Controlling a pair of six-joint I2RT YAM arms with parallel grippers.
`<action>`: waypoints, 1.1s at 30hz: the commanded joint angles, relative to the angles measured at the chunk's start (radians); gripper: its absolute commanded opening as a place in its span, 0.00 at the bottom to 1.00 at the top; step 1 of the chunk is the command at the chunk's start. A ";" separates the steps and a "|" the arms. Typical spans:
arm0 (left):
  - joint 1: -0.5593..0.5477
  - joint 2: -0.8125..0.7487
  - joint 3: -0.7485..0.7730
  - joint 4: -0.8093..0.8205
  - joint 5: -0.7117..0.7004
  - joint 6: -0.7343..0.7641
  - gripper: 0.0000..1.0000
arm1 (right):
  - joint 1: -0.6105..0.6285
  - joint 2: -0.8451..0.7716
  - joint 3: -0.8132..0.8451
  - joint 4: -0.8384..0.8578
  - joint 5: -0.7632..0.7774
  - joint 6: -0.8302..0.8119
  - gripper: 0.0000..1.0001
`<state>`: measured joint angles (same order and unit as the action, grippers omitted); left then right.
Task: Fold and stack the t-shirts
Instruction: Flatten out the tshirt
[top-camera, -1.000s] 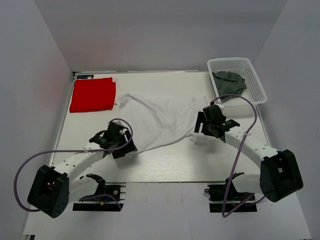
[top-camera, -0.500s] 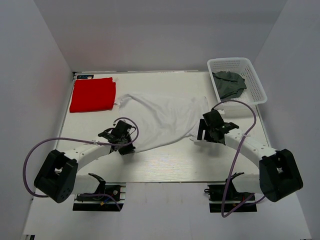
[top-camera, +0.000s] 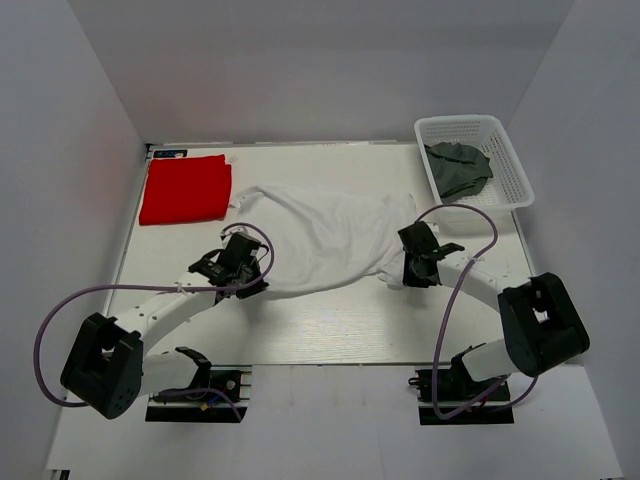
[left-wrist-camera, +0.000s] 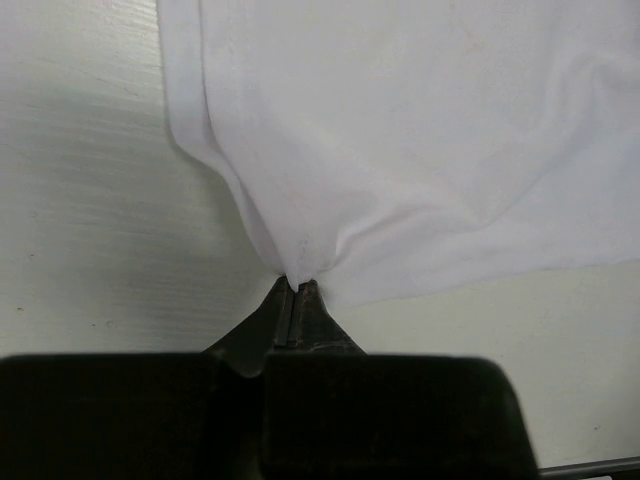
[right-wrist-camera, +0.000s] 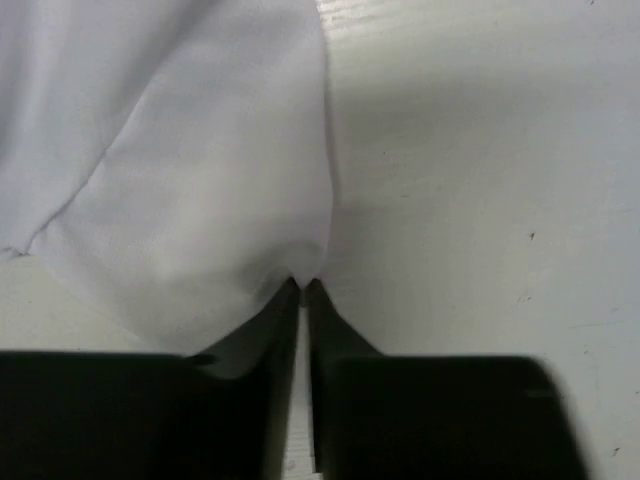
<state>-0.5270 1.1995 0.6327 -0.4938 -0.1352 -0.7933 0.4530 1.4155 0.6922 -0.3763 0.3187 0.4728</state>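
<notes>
A white t-shirt lies spread and rumpled across the middle of the table. My left gripper is shut on its near-left hem; in the left wrist view the cloth bunches into the pinched tips of the gripper. At the near-right corner my right gripper is shut on the same shirt, and the right wrist view shows the fabric drawn into the gripper. A folded red t-shirt rests at the far left. A dark grey-green t-shirt sits crumpled in the basket.
A white lattice basket stands at the far right corner. White walls close in the table on three sides. Purple cables loop from both arms over the near table.
Both grippers closed on the white t-shirt's near edge, the left first, the right just now. The left arm slid slightly forward, and the right came down onto the cloth.
</notes>
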 joint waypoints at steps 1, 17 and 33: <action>-0.002 -0.034 0.050 -0.006 -0.034 0.009 0.00 | -0.001 0.017 0.023 -0.002 0.020 0.024 0.04; 0.007 -0.294 0.343 -0.003 -0.338 0.074 0.00 | -0.007 -0.547 0.161 0.152 0.379 -0.023 0.00; 0.016 -0.511 0.699 0.100 -0.114 0.302 0.00 | -0.002 -0.713 0.634 0.260 0.209 -0.422 0.00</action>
<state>-0.5247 0.7425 1.2602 -0.4332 -0.3424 -0.5682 0.4538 0.7372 1.2270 -0.1535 0.5694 0.1543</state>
